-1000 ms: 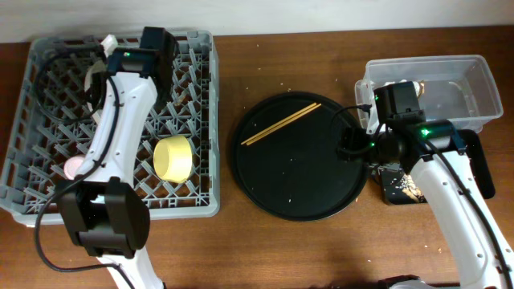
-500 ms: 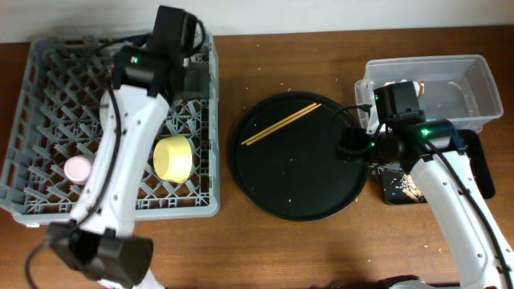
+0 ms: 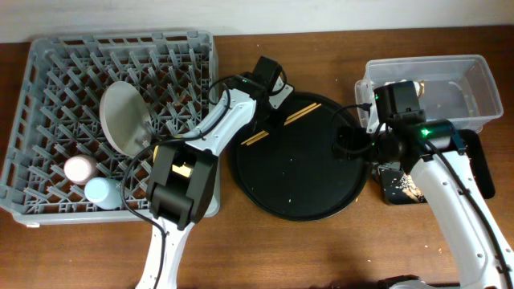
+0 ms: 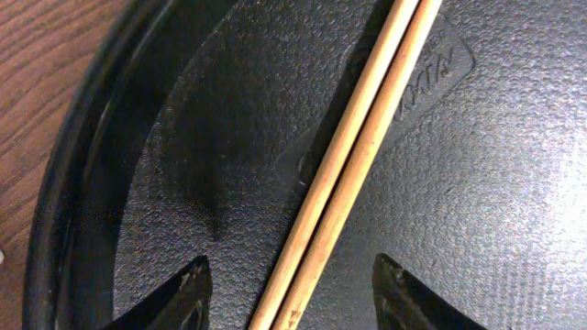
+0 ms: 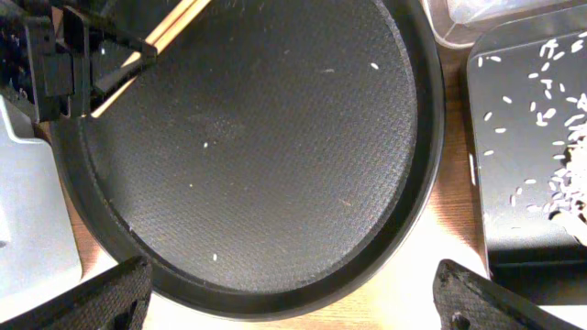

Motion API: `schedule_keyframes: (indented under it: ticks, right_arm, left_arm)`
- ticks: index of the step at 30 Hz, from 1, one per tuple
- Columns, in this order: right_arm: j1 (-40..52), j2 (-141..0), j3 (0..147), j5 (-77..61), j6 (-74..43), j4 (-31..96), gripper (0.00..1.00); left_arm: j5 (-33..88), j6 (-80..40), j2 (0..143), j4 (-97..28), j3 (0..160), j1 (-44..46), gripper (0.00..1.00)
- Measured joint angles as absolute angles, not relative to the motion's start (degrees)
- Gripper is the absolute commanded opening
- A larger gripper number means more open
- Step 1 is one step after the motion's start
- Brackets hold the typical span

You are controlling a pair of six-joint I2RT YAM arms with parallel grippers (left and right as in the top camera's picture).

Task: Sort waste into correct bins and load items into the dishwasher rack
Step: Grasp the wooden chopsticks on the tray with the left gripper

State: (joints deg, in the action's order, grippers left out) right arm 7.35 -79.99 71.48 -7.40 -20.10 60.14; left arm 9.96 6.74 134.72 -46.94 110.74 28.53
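Wooden chopsticks (image 4: 353,156), two, lie touching side by side on the one big round black tray (image 3: 305,181), the left gripper (image 4: 289,298) over them with fingers apart, a tip on either side. The large grey pegged plastic rack (image 3: 120,38) holds one pale round plate (image 3: 124,119) on edge, one small pink cup (image 3: 80,168) and one small blue cup (image 3: 102,192). Half a second ago the left arm was over the rack; the right gripper (image 5: 303,302), spread wide above the tray, has not moved
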Motion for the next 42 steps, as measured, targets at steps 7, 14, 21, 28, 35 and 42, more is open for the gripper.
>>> schedule_keyframes:
  ticks: [7,14,21,28,35,42]
  right_arm:
    - [7.35,-79.99,71.48,-7.40,-20.10,60.49,0.98]
    - [7.35,-79.99,71.48,-7.38,-20.10,60.55,0.99]
    - [7.35,-79.99,71.48,-7.38,-20.08,60.97,0.99]
    - [7.35,-79.99,71.48,-7.40,-20.10,61.12,0.98]
    - [7.35,-79.99,71.48,-7.40,-20.08,61.12,0.98]
    - [7.35,-79.99,71.48,-7.40,-20.08,61.12,0.99]
  left_arm:
    - [6.63,6.92,134.80,-42.68,110.34,28.62,0.31]
    - [6.57,7.14,136.40,-42.39,109.54,31.29,0.18]
    - [5.76,6.96,136.62,-48.12,111.33,32.51,0.28]
    - [0.97,6.66,137.53,-51.66,114.24,32.51,0.24]
    - [-0.93,6.42,137.53,-54.00,114.48,32.49,0.24]
    - [-3.29,6.42,137.51,-53.71,116.90,31.81,0.24]
